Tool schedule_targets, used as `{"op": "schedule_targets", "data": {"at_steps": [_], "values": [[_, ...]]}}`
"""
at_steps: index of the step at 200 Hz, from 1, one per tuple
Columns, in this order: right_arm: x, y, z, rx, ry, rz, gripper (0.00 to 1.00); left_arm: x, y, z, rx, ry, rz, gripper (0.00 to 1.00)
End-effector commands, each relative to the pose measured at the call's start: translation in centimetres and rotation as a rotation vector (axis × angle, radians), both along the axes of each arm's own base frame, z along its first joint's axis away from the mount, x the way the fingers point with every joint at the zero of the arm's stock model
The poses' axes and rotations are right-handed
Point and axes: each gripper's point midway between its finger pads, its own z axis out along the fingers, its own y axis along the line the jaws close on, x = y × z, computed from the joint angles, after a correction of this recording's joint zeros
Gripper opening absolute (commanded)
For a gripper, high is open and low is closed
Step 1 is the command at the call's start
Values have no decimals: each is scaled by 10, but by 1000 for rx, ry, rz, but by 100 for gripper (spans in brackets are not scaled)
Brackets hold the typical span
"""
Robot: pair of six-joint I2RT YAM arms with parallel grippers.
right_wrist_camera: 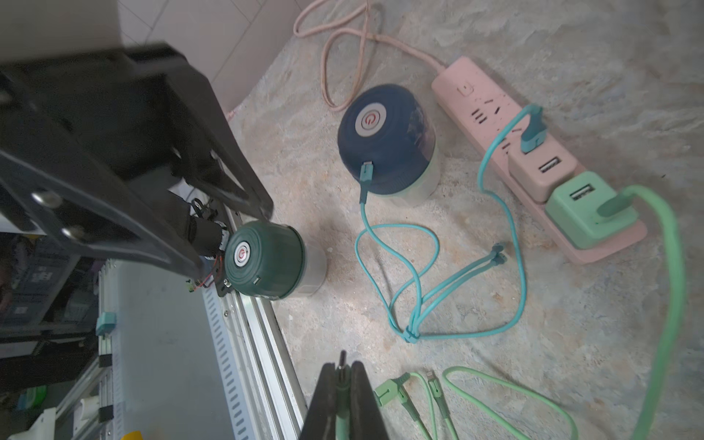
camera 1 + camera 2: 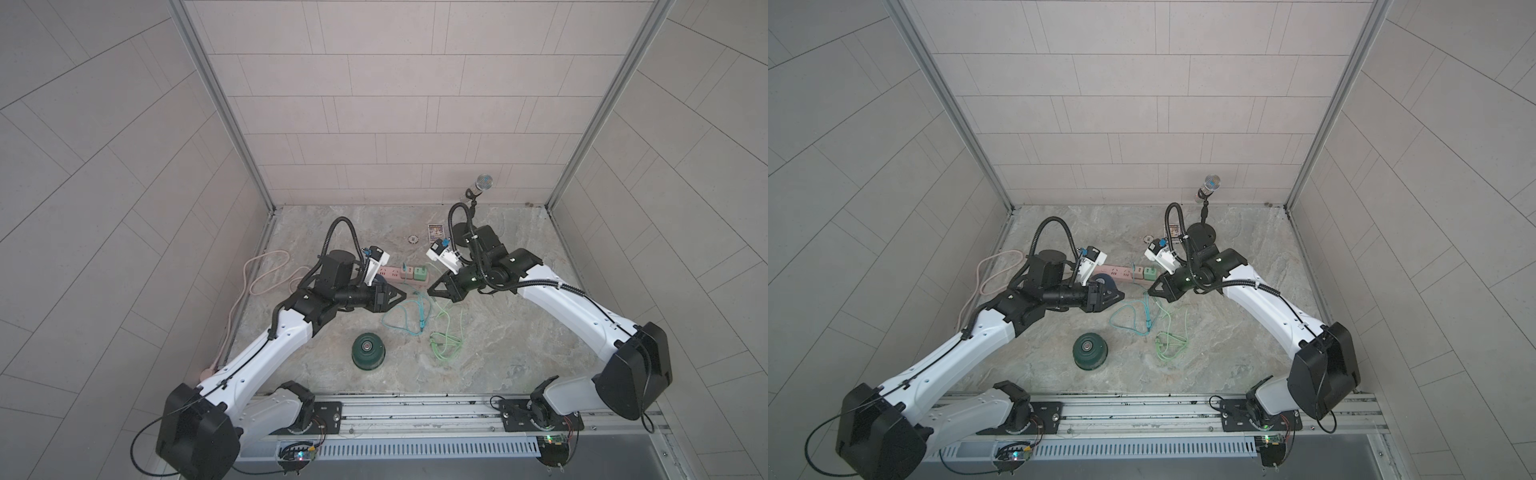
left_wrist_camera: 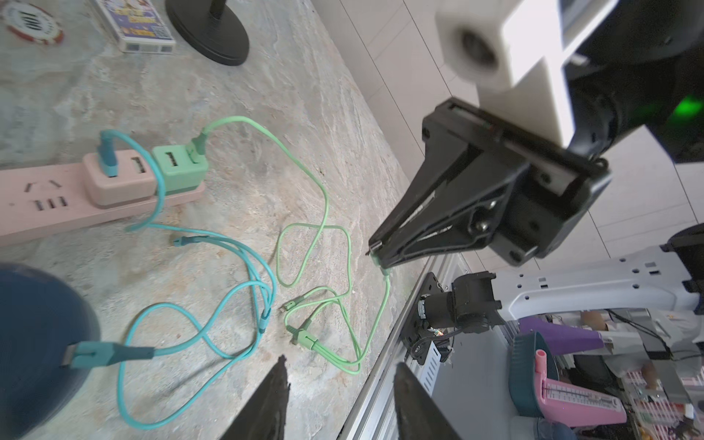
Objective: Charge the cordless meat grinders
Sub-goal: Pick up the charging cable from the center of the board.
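R pincer [image 1: 344,367] pressed tight on the green cable [image 1: 672,304] plug, metal tip poking out past the fingertips. L pincer [image 3: 341,364] spread. Just beside L pincer sits the blue grinder [image 1: 384,141], teal cable [image 1: 365,183] plugged into its side. The green grinder [image 1: 266,263] stands upright on the worktop [image 1: 571,343], apart from both pincers.

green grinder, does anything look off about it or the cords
Nothing is spilled or broken. The green grinder stands alone with an empty port, while the blue grinder has the teal cable plugged in. The right claw is shut on a green cable plug.
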Motion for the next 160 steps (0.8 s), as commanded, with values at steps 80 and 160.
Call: {"op": "schedule_targets", "data": {"at_steps": [80, 160], "values": [[-5, 9, 34, 175, 44, -29, 6, 8, -68, 17, -150, -140, -146, 45], [-1, 13, 36, 214, 59, -45, 6, -5, -79, 15, -179, -95, -200, 24]]}}
